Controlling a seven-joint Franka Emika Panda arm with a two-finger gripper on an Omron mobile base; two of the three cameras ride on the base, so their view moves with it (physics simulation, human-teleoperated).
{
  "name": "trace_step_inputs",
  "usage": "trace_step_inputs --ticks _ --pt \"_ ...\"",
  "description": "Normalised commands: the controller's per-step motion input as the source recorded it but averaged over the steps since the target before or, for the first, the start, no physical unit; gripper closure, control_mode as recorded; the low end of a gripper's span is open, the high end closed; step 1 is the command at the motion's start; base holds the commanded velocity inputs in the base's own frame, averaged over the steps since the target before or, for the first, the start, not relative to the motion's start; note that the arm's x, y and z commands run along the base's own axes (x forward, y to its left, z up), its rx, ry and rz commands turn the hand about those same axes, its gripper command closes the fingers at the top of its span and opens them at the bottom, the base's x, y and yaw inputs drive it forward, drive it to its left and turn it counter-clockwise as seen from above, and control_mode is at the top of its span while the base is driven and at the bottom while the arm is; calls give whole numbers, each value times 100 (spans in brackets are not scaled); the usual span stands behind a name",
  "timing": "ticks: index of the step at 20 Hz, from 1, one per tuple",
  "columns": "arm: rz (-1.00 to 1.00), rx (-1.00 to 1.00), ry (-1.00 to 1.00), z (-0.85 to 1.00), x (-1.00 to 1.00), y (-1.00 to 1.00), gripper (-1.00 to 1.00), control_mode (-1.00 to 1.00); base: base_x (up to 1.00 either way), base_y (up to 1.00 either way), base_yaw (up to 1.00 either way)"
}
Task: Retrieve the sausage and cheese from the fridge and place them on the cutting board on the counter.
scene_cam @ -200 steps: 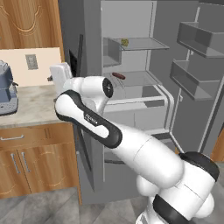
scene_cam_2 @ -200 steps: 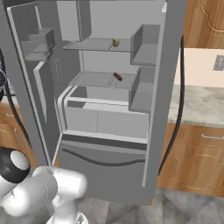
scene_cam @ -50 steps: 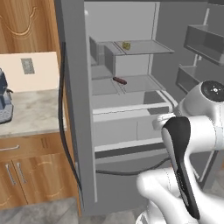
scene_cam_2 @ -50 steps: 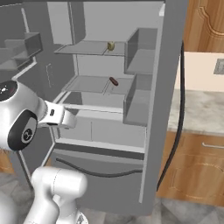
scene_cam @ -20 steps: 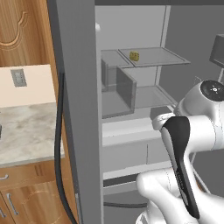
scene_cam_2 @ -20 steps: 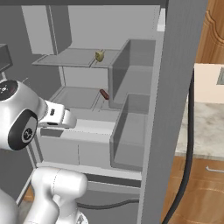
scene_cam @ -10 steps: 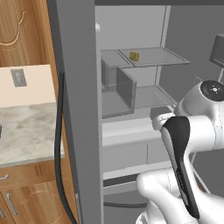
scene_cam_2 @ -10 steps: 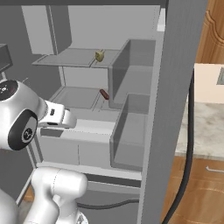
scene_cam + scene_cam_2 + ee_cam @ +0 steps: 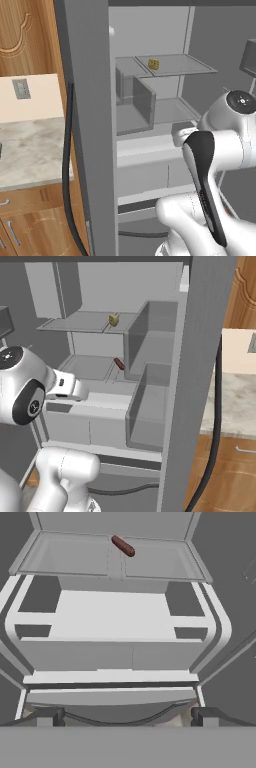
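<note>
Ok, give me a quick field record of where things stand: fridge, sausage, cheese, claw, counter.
fridge: doors open, grey shelves exposed
sausage: small reddish-brown rod lying on the lower shelf, also seen in the right base view
cheese: small yellowish chunk on the upper shelf, above the sausage's shelf
claw: open, empty, pointed into the fridge, short of the sausage
counter: marble top beside the fridge; cutting board not in sight
task state: neither food picked up yet

Wooden cabinets (image 9: 25, 30), perhaps a wall outlet (image 9: 22, 89)
</note>
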Motion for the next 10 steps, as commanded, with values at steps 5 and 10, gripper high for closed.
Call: trace_step_inputs --ticks 5,10 --pt "0 0 0 16 36 -8 -100 -100 0 0 0" --pt "0 0 -4 59 22 -3 -100 -100 0 0 0"
